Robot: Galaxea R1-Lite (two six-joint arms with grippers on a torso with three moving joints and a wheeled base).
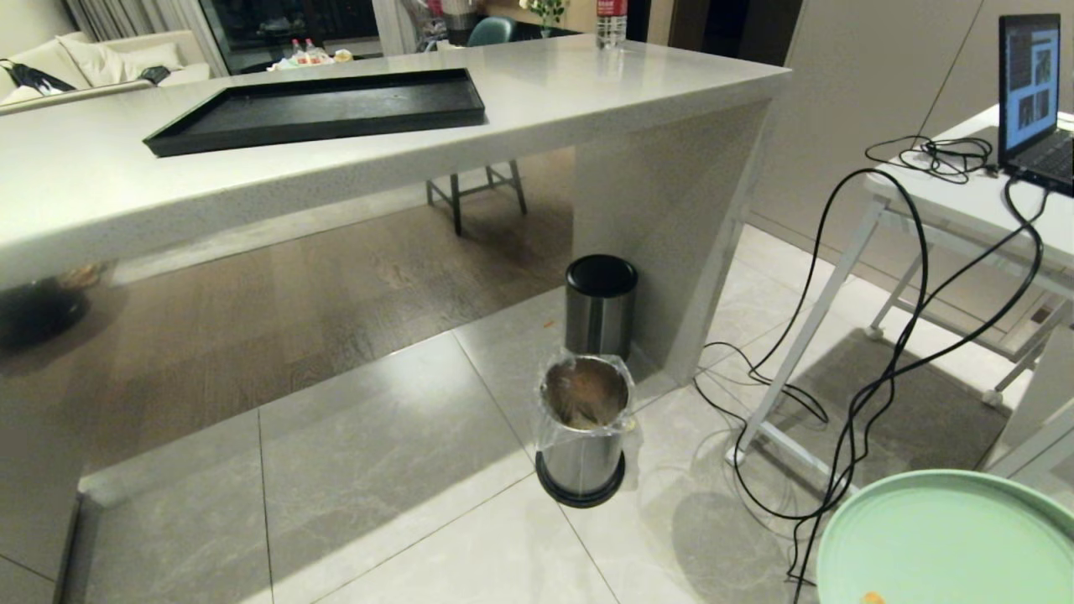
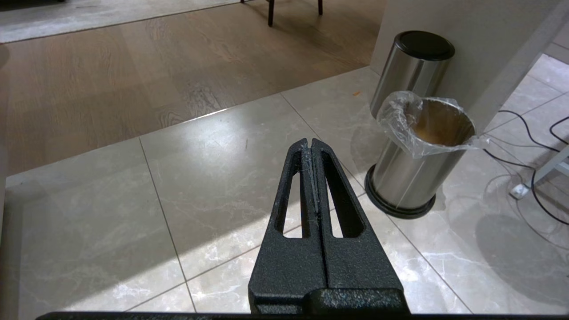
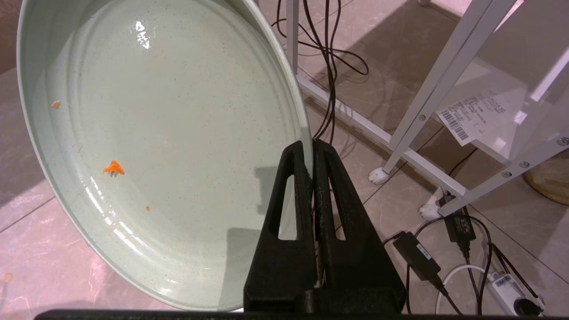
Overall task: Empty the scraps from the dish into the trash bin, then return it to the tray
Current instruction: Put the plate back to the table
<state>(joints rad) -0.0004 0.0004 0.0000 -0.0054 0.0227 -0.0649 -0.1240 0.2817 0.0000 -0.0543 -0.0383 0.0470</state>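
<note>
The pale mint-green dish (image 1: 948,541) hangs at the bottom right of the head view, above the floor tiles. My right gripper (image 3: 312,144) is shut on the dish (image 3: 169,133) at its rim, one finger inside and one outside. Only small orange bits of the scraps (image 3: 114,168) cling to its surface. The trash bin (image 1: 585,428) with its clear bag liner stands on the floor left of the dish; brownish contents show inside the trash bin (image 2: 426,151). The black tray (image 1: 319,109) lies bare on the white counter. My left gripper (image 2: 310,143) is shut and holds nothing, hanging over the tiles beside the bin.
A second steel bin with a black top (image 1: 601,304) stands behind the lined one, against the counter's end panel (image 1: 671,218). A white folding table (image 1: 965,201) with a laptop (image 1: 1036,92) stands at the right, black cables (image 1: 847,403) trailing to the floor.
</note>
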